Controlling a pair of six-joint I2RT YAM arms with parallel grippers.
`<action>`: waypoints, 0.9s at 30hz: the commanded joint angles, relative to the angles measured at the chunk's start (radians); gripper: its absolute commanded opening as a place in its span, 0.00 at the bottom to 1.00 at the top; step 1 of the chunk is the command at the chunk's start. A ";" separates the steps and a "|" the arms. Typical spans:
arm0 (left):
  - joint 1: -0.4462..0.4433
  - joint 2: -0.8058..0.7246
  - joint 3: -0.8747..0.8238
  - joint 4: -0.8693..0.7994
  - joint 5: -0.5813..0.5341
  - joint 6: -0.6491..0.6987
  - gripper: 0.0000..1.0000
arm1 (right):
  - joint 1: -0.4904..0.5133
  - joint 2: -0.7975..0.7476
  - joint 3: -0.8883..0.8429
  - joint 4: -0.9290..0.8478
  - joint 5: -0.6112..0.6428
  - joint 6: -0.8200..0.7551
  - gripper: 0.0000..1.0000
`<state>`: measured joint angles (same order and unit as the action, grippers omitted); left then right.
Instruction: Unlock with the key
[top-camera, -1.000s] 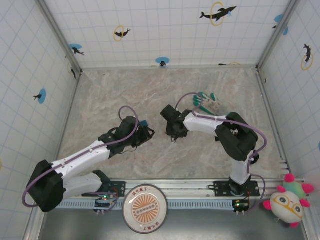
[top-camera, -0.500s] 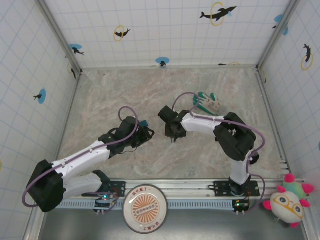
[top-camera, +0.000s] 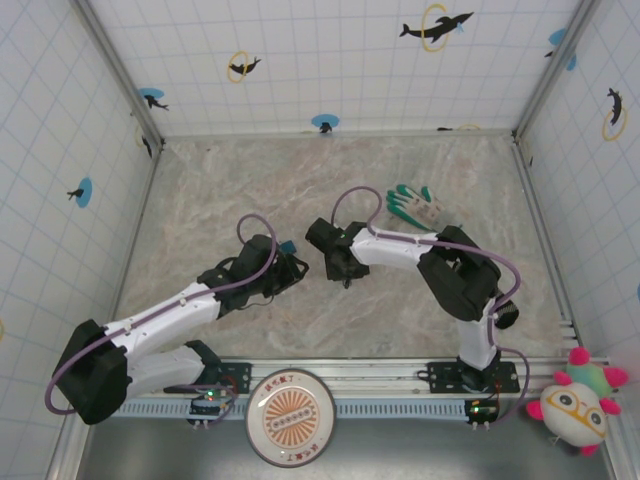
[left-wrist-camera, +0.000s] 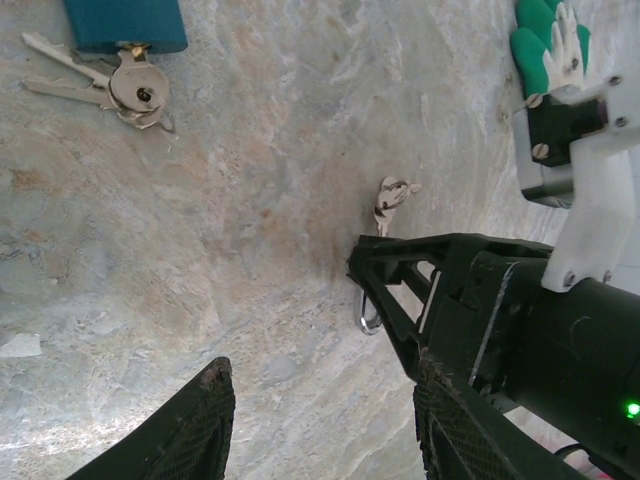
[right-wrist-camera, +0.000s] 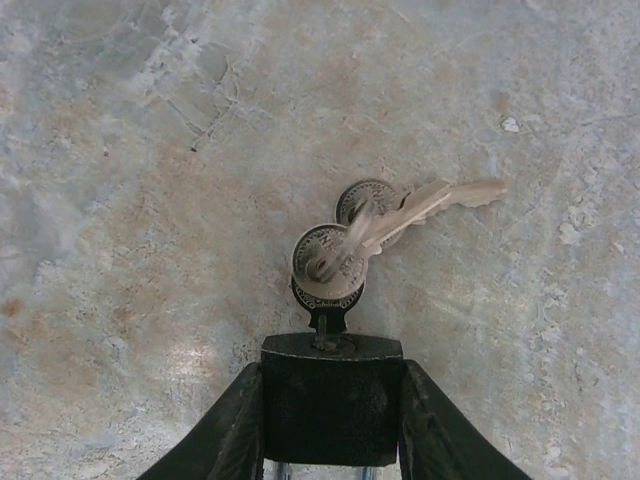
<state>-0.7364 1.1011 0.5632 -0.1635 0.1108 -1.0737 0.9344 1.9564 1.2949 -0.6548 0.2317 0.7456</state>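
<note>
With left claw agape, right claw clamps.

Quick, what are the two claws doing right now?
The left gripper is open, holding nothing.
The right gripper is closed on the black padlock.

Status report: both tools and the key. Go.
Left tool open, empty; teal padlock ahead. Right tool shut on dark padlock, key bunch sticking out its end. Nothing in the way; glove off to the side.

A green-and-white fabric glove lies on the marbled worktop near its far right corner. A round white-and-orange disc and a pink-and-white plush toy sit beyond the near edge.
</note>
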 joint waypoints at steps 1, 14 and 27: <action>0.006 -0.015 -0.011 0.007 -0.013 -0.009 0.50 | -0.003 0.057 0.007 -0.053 0.007 -0.011 0.27; 0.006 -0.061 0.010 0.041 -0.014 0.041 0.50 | -0.048 -0.240 -0.135 0.278 0.002 -0.020 0.21; 0.005 -0.104 0.068 0.179 0.088 0.211 0.50 | -0.106 -0.707 -0.501 0.890 -0.031 0.146 0.18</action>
<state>-0.7364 1.0039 0.5926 -0.0689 0.1459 -0.9226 0.8291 1.2930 0.8425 0.0303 0.2085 0.8326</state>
